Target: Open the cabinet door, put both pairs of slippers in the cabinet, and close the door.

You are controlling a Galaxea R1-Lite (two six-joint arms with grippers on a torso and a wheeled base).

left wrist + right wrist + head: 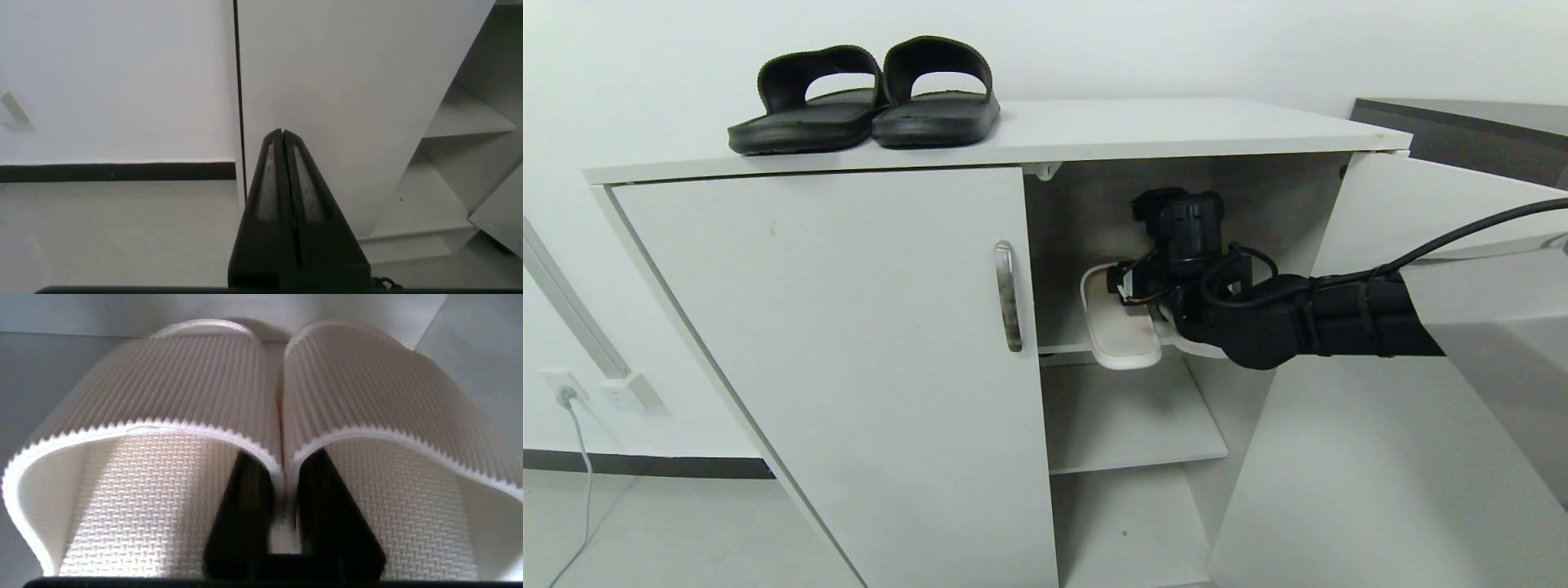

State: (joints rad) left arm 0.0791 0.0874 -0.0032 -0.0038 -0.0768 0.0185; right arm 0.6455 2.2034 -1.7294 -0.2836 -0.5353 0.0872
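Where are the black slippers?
In the head view, the black slippers sit on top of the cabinet, at its left end, above the shut door.

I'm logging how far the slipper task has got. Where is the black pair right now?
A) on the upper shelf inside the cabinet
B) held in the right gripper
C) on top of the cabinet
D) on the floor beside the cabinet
C: the black slippers sit side by side on the cabinet top, while the right gripper is open by the white slippers at the upper shelf inside.
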